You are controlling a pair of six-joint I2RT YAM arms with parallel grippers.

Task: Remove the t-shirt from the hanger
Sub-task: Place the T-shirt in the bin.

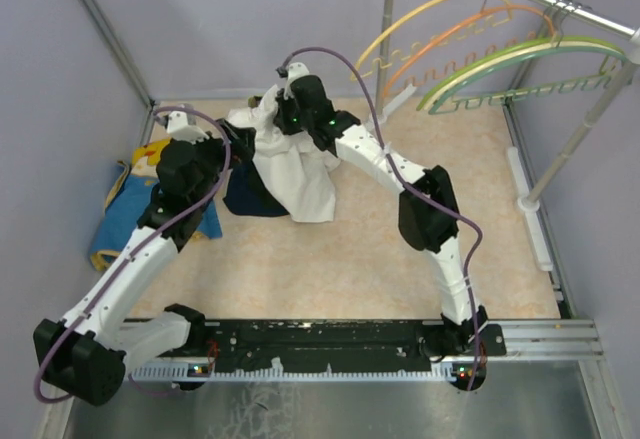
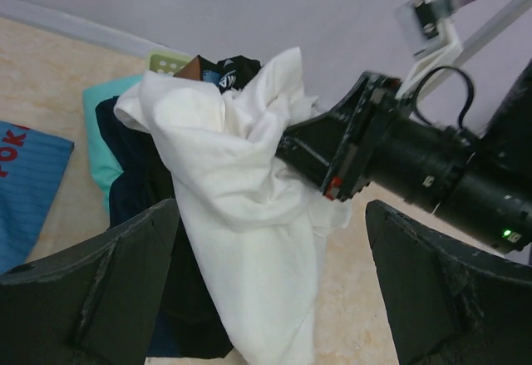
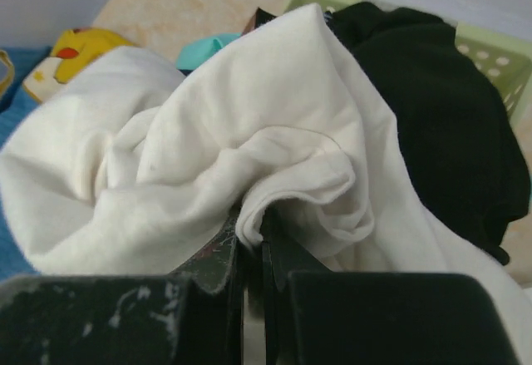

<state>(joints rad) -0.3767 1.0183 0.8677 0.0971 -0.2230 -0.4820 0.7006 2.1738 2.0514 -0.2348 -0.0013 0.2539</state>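
- Between the clenched jaws of the right gripper [image 3: 249, 244] sits a pinched fold of the white t-shirt [image 3: 208, 157]. The rest bunches above the fingers and drapes below them.
- Just beyond that bunch, past the right jaws, a black garment [image 3: 440, 115] lies against a pale green perforated plastic piece [image 3: 490, 57]. Whether that piece is a hanger cannot be told.
- Ahead of the left gripper [image 2: 270, 207], whose jaws stand wide and released, the t-shirt hangs facing the gap, untouched by either finger.
- Left of the left jaws, a blue cloth [image 2: 25, 182] lies on the table [image 2: 50, 66].
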